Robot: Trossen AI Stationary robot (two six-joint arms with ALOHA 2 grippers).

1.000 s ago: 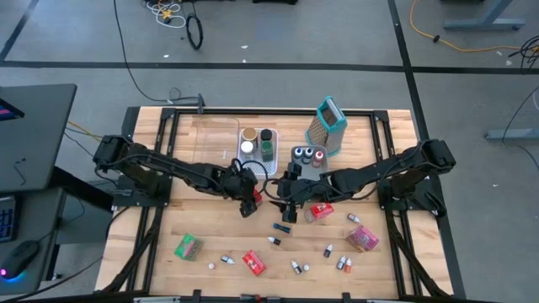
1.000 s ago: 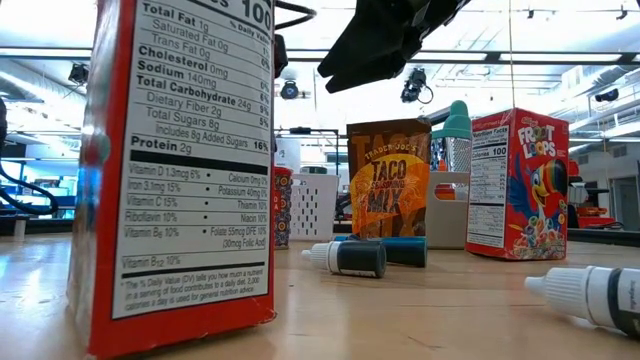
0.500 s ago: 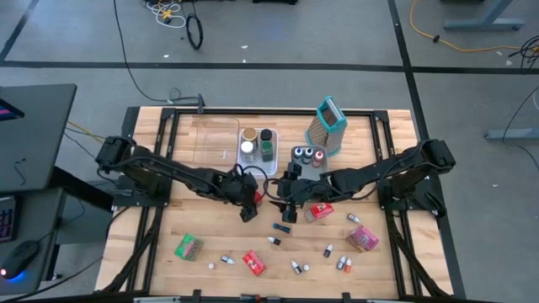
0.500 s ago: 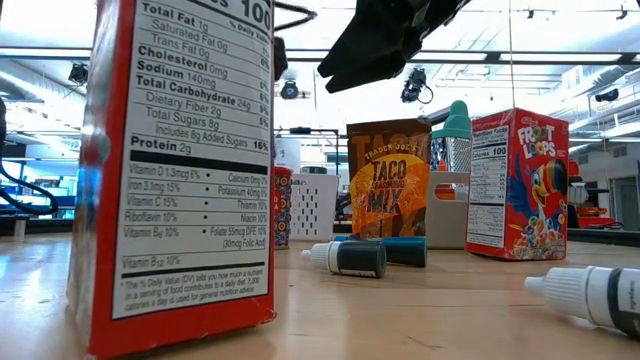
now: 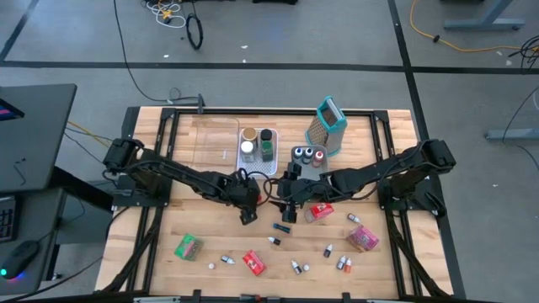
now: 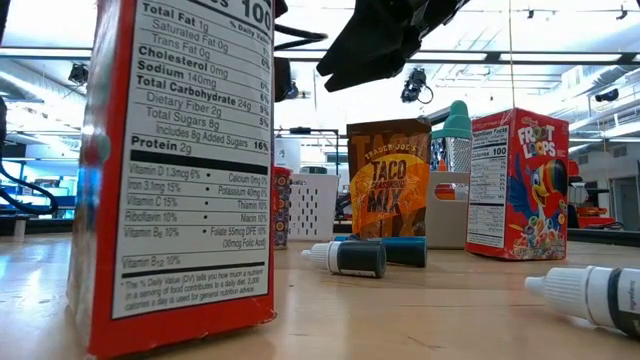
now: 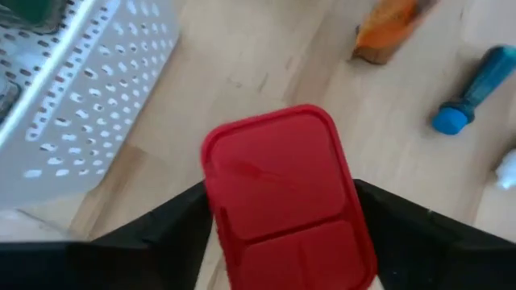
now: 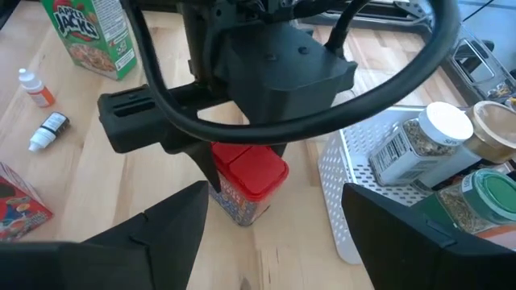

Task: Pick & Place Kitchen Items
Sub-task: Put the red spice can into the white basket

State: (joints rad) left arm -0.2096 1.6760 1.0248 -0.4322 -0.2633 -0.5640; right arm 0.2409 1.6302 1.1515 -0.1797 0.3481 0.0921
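Note:
My left gripper [image 5: 247, 204] is near the table's middle, just near of the white perforated bin [image 5: 257, 160], and is shut on a small jar with a red lid [image 8: 248, 176]. The lid fills the left wrist view [image 7: 282, 193]. My right gripper [image 5: 288, 200] hangs open and empty just right of the jar; its two fingers stand wide apart in its wrist view [image 8: 266, 242]. An orange packet [image 7: 387, 28] and a blue bottle [image 7: 476, 89] lie on the wood beyond the jar. My left gripper pinches the jar between its two fingers [image 7: 161, 234], which sit on opposite sides at the red lid [image 7: 219, 211]. The fingers come from above, pointing down. The jar stands upright below them [image 8: 238, 205]; I cannot tell whether its bottom touches the table.
The white bin holds jars [image 8: 419, 145]; a grey bin [image 5: 308, 156] with small bottles and a teal-topped grater [image 5: 330, 126] stand behind. Packets [image 5: 189, 247] [image 5: 254, 263] [image 5: 319, 212] [image 5: 364, 239] and several tiny bottles [image 5: 282, 227] lie toward the near edge.
My left gripper has gone a little down toward the table, while the red-lidded jar has stayed in place. My right gripper has kept still.

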